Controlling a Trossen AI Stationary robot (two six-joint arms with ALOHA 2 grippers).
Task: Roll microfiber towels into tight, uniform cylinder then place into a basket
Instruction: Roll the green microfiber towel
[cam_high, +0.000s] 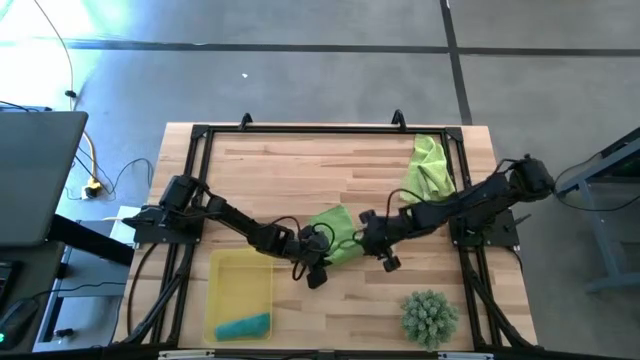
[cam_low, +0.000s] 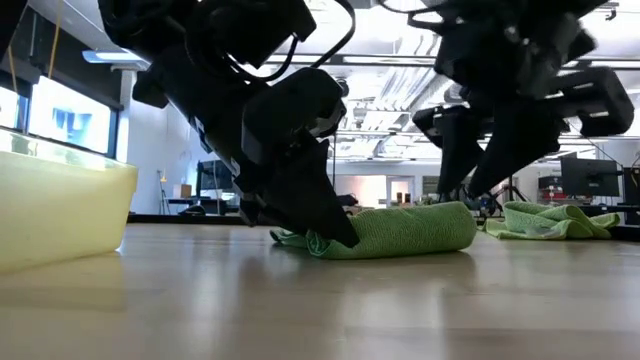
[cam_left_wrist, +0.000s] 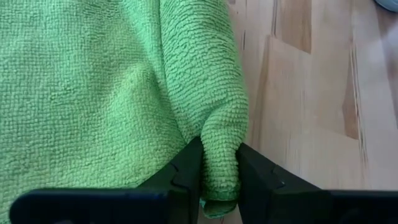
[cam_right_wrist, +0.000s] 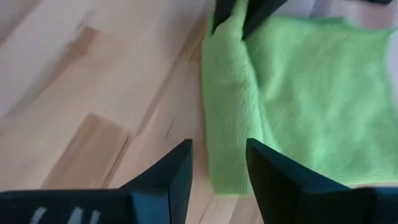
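Your left gripper (cam_left_wrist: 219, 180) is pinched on the rolled edge of a lime green microfiber towel (cam_high: 335, 230) lying mid-table. Your right gripper (cam_right_wrist: 219, 168) hovers at the roll's other end, fingers apart, holding nothing. A second green towel (cam_high: 428, 168) lies crumpled toward the far right. The teal towel (cam_high: 245, 326) sits in the yellow basket (cam_high: 235, 275).

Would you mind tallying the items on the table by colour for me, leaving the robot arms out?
Lime green towels: 2, one half-rolled at the centre, one crumpled at the far right
Teal towel: 1, lying in the basket
Yellow basket: 1
Green spiky plant: 1
Total: 5
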